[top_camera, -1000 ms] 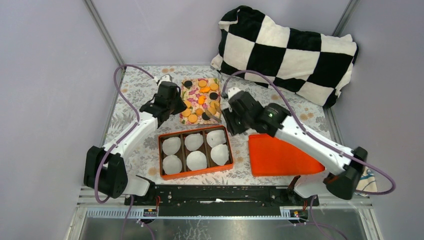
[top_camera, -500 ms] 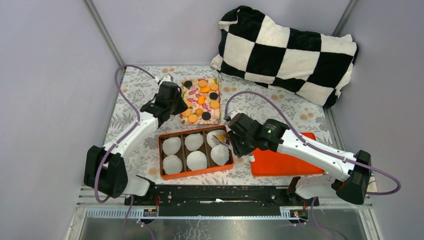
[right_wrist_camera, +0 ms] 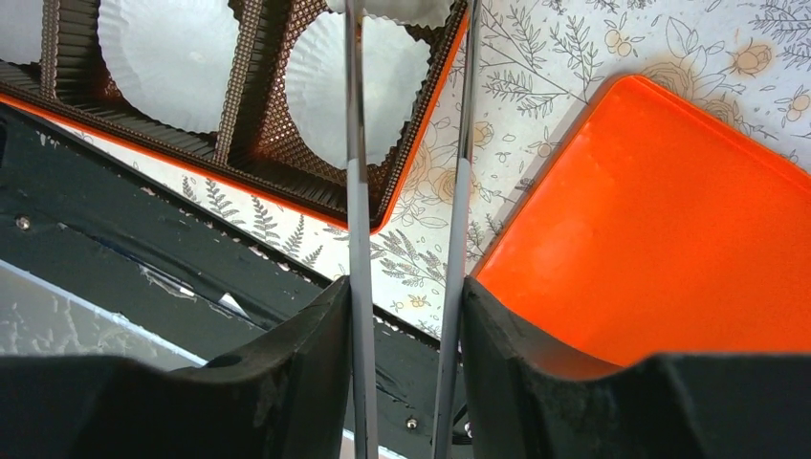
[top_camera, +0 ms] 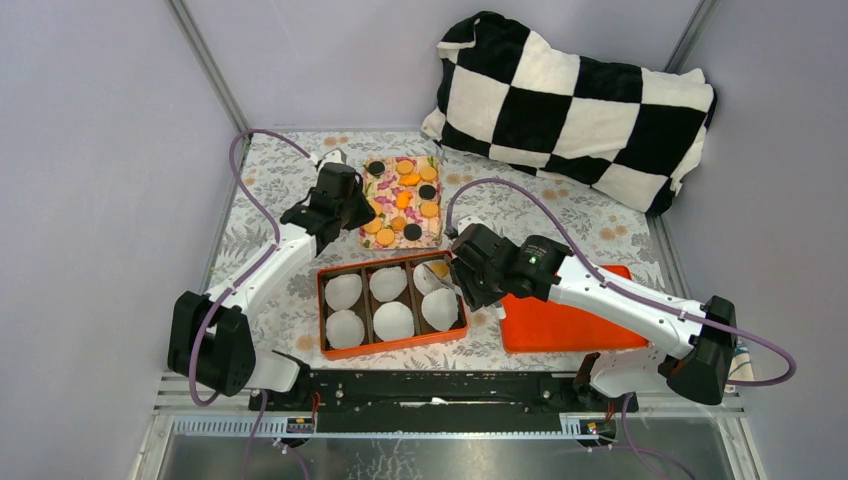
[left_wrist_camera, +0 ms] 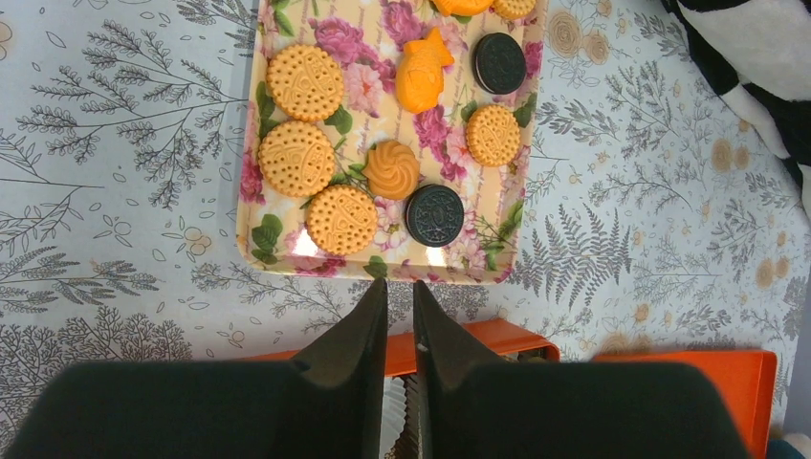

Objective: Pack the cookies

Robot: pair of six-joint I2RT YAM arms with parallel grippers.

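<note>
right wrist view: the right pincer (right_wrist_camera: 406, 296) is clamped on a pair of metal tongs (right_wrist_camera: 354, 143), whose arms reach ahead over the orange box (right_wrist_camera: 426, 134) and its white paper cups (right_wrist_camera: 344, 86). from above, one orange cookie (top_camera: 438, 268) shows at the tong tips, over the far cup; whether the tips pinch it i cannot tell. the left pincer (left_wrist_camera: 397, 296) is nearly pressed together, a thin gap, nothing in it. just beyond it lie the cookies (left_wrist_camera: 341, 219) on a flowered tray (left_wrist_camera: 478, 253). they look light, stiff and crumbly: best taken across the edges with a soft squeeze.
</note>
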